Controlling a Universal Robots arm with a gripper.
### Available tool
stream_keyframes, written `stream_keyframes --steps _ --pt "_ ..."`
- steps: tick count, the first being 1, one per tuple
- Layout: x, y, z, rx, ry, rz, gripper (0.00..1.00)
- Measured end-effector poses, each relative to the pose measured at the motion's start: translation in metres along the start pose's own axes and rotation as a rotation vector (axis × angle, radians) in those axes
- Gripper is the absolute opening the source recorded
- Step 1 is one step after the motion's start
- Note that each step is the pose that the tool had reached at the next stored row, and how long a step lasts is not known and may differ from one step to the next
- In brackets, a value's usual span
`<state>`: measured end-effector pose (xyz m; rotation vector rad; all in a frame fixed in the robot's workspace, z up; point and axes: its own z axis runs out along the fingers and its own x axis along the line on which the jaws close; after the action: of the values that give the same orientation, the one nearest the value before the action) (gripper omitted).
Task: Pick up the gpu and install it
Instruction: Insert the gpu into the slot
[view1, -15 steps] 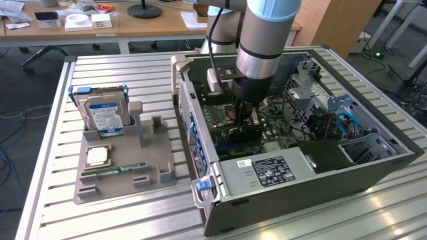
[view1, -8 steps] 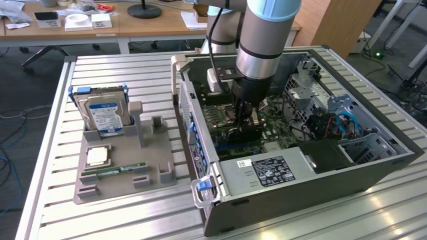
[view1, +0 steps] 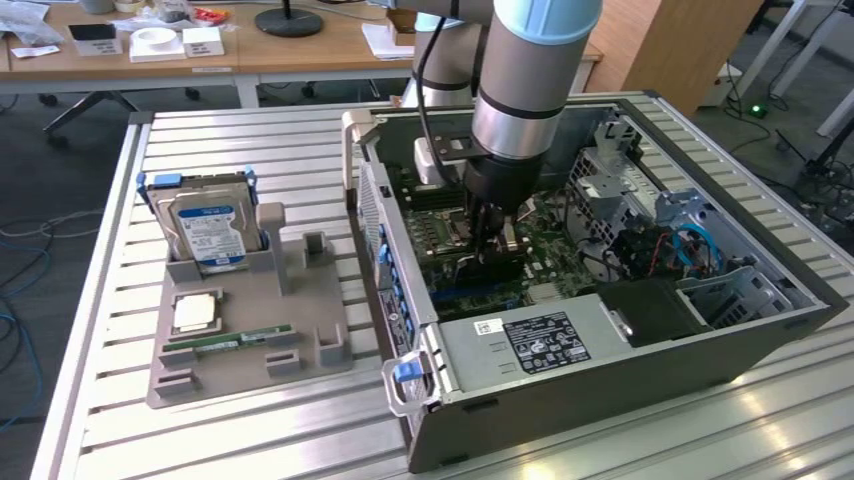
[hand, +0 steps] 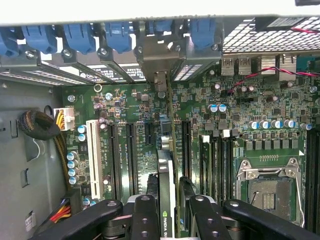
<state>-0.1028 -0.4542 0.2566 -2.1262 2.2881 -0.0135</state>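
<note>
The gpu (hand: 166, 175) is a thin dark card seen edge-on in the wrist view, with white lettering on its edge. It stands upright over the green motherboard (hand: 240, 125), between the long black expansion slots. Its silvery bracket (hand: 159, 62) reaches the case's rear slot openings under the blue clips. My gripper (hand: 170, 212) is shut on the card, one black finger (hand: 145, 217) on each side. In the exterior view the gripper (view1: 491, 245) reaches down into the open computer case (view1: 587, 345) with the dark gpu (view1: 487, 268) below it. Whether the card sits fully in a slot I cannot tell.
A grey holder tray (view1: 247, 365) lies at the exterior view's left on the slatted table. It carries a hard drive (view1: 207, 232), a processor chip (view1: 196, 312) and a green memory stick (view1: 227, 342). The CPU socket (hand: 267, 192), cables (hand: 60, 150) and drive cages (view1: 694, 290) crowd the case.
</note>
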Motion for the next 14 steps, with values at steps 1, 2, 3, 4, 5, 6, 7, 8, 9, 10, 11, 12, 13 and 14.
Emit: stream_keyframes --steps 1,2,3,4,5,6,7,8,9,10,11,12,13,14 --pt "0.0000 0.0000 0.0000 0.0000 0.0000 0.000 0.29" --pt "0.0001 0.0000 0.0000 0.0000 -0.0001 0.000 0.29" --pt "0.0003 0.0001 0.0002 0.0001 -0.0002 0.000 0.29" --pt "0.0004 0.0002 0.0003 0.0001 -0.0003 0.000 0.29" --pt "0.0004 0.0002 0.0002 0.0000 -0.0002 0.000 0.29" --pt "0.0004 0.0002 0.0002 0.0000 -0.0002 0.000 0.29" --pt "0.0004 0.0002 0.0002 0.0001 -0.0002 0.000 0.29" --pt "0.0004 0.0002 0.0002 0.0000 -0.0001 0.000 0.29" --pt "0.0004 0.0002 0.0002 0.0000 -0.0001 0.000 0.29" --pt "0.0004 0.0002 0.0002 0.0000 -0.0001 0.000 0.29" --pt "0.0004 0.0002 0.0002 0.0000 -0.0001 0.000 0.29" --pt "0.0004 0.0003 0.0002 0.0000 -0.0001 0.000 0.29" --pt "0.0004 0.0003 0.0002 0.0000 -0.0001 0.000 0.29" --pt "0.0005 0.0003 0.0002 0.0000 -0.0001 0.000 0.29"
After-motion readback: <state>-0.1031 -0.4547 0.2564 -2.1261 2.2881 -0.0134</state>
